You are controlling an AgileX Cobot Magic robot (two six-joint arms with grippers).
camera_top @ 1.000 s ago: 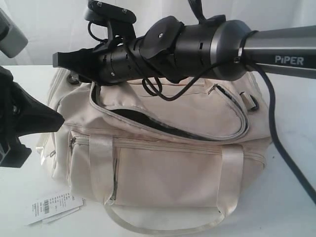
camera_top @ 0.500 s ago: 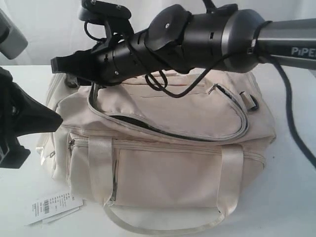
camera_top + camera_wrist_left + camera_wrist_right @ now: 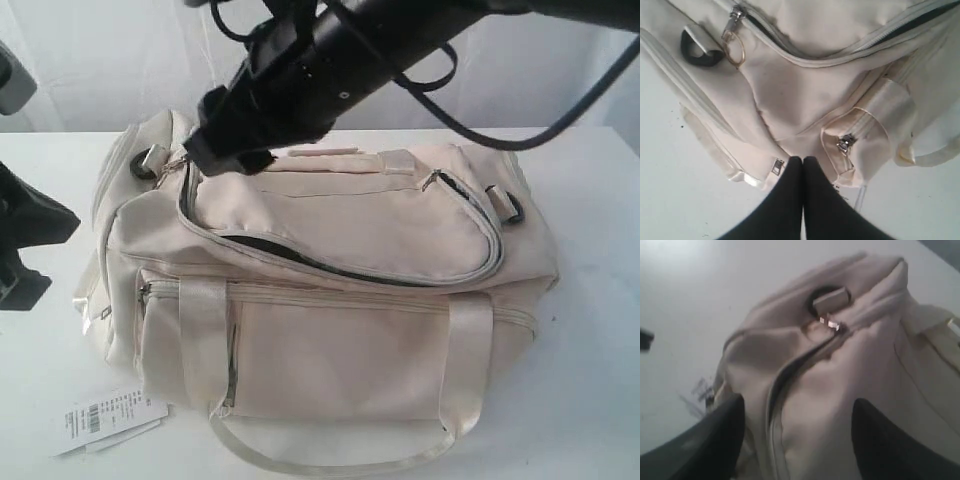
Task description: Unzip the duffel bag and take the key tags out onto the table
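The cream duffel bag [image 3: 340, 330] sits mid-table with its curved top zipper partly parted, showing a dark gap [image 3: 265, 247]. My right gripper [image 3: 215, 152] reaches across to the bag's left end and hangs just above it. In the right wrist view it [image 3: 797, 410] is open, its fingers straddling the zipper line, with the metal zipper pull [image 3: 830, 324] a little ahead. My left gripper [image 3: 802, 161] is shut with nothing in it, just off the bag's end near the pull ring [image 3: 734, 47]. The key tags are out of view.
A white barcode label [image 3: 105, 415] lies on the white table [image 3: 590, 400] at the bag's front left corner. A loose webbing handle [image 3: 330, 455] droops in front of the bag. The left arm [image 3: 30, 240] stands at the left edge.
The right arm has swung upward and tilted its gripper down toward the bag's left end. The left gripper has drawn back a little to the left. The bag's left end has not moved.
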